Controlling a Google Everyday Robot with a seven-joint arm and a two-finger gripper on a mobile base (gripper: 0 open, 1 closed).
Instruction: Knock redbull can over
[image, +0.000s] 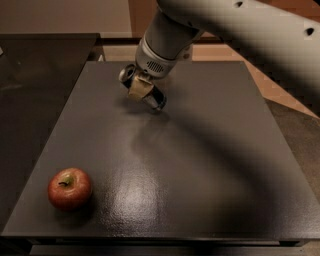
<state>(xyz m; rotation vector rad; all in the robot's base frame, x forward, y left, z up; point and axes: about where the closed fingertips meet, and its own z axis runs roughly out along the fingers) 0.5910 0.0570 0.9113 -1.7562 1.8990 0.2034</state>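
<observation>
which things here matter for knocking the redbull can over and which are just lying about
For the job: redbull can, tilted over the far part of the table; gripper, closed on the can.

Just lying about: apple, at the near left corner, well away from the can.
</observation>
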